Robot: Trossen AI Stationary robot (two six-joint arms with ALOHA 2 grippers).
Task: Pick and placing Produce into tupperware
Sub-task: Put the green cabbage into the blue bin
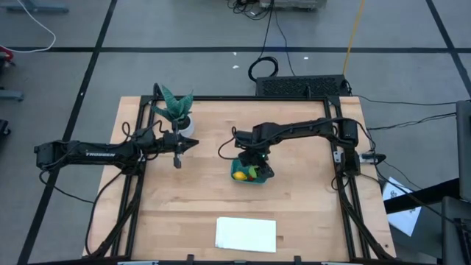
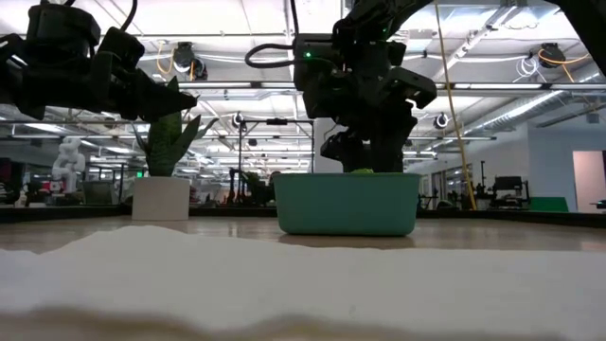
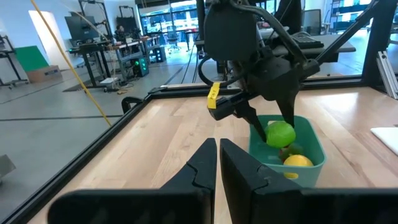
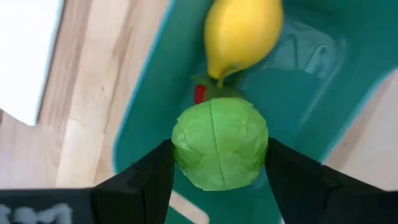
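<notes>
Holding green ball [image 4: 220,142] clamped in right gripper [image 4: 219,163] just over teal tub [image 1: 259,179] at frame center, lemon [image 4: 242,32] and strawberry [image 4: 200,93] already inside, needing release then lift clear, left gripper [image 1: 177,152] idling clenched empty center-left.

Table [image 1: 184,206] pale planked wood, matt; tupperware [image 4: 323,81] smooth teal plastic; green ball [image 4: 220,143] crinkled, papery

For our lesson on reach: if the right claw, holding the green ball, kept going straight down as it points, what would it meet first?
Probably the floor of the teal tub: the right claw holds the green ball over it, beside the lemon and red piece. Depth is unclear.
</notes>
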